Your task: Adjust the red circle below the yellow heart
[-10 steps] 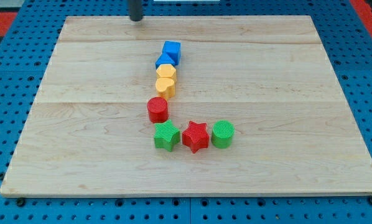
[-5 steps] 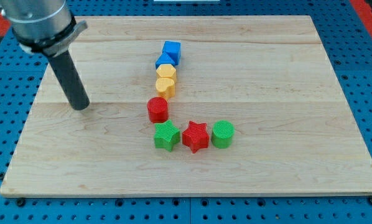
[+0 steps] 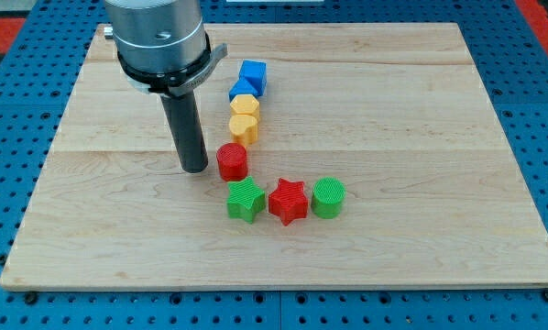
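The red circle [image 3: 233,161] sits near the board's middle, below and slightly left of the yellow heart [image 3: 244,127]. My tip [image 3: 194,169] rests on the board just left of the red circle, very close to it; I cannot tell if they touch. The yellow heart stands in a column under a yellow hexagon-like block [image 3: 245,105].
Two blue blocks [image 3: 252,74] [image 3: 241,90] top the column. Below the red circle a green star [image 3: 245,200], a red star [image 3: 289,202] and a green circle [image 3: 328,197] form a row. The wooden board [image 3: 421,137] lies on a blue pegboard.
My tip came from the view's top, went to the board's left part, then moved right to stand beside the red circle. The blocks have not moved.
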You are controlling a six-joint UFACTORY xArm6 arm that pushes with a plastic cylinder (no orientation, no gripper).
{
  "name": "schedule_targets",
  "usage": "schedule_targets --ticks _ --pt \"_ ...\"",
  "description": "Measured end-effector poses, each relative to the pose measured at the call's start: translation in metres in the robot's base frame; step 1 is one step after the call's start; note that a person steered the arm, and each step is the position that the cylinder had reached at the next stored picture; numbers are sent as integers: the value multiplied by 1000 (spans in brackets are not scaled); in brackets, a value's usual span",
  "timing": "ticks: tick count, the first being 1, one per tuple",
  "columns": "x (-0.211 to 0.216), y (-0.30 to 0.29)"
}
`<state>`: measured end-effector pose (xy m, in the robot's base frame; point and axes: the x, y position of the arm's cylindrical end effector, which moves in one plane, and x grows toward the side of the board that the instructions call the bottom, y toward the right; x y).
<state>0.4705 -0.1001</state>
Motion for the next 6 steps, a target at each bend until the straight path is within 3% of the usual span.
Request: schedule_targets --ticks 6 --pt "11 21"
